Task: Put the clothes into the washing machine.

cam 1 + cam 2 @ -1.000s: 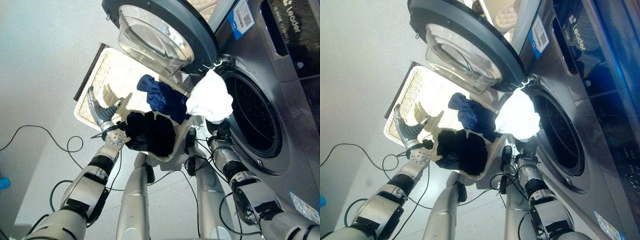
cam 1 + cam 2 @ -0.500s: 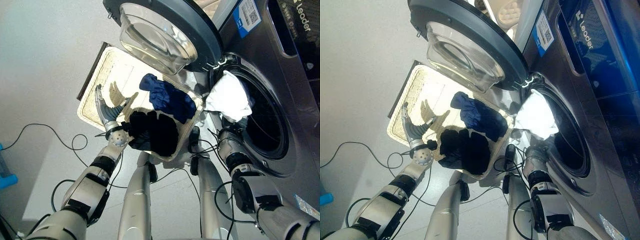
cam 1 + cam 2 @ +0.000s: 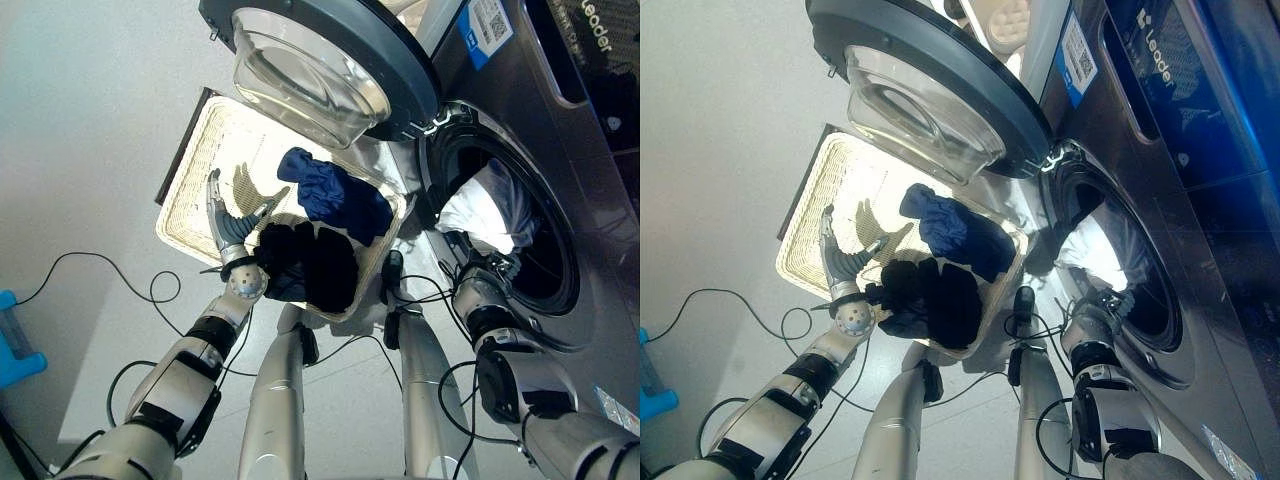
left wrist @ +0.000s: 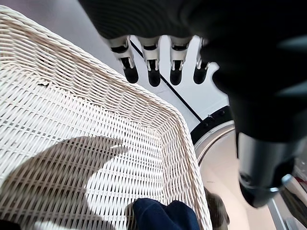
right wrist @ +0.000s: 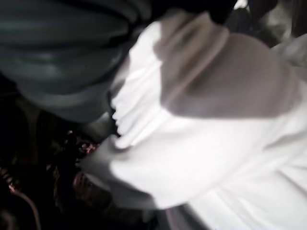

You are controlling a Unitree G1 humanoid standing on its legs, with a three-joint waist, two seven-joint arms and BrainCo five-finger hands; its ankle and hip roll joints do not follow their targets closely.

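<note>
White garment [image 3: 487, 212]: you have it inside the drum opening of the washing machine [image 3: 560, 150], right of centre in the head views, bunched against the lower rim of the opening.
Right hand [image 3: 497, 268]: it sits at the lower edge of the drum opening, right under the white garment; your fingers are partly closed, gripping the cloth.
Left hand [image 3: 228, 222]: you hold it over the wicker basket [image 3: 200, 190], left of centre, fingers straight and spread, gripping nothing.
Blue garment [image 3: 330, 192]: it lies in the basket, toward the machine side.
Black garment [image 3: 310, 262]: it lies in the basket below the blue one, just beside your left wrist.
Door [image 3: 320, 60]: swung open at the top of the frame, its glass bowl hanging over the basket's far end, close above the blue garment.
Floor [image 3: 90, 120]: pale, with a blue object [image 3: 15, 340] at the left edge.
</note>
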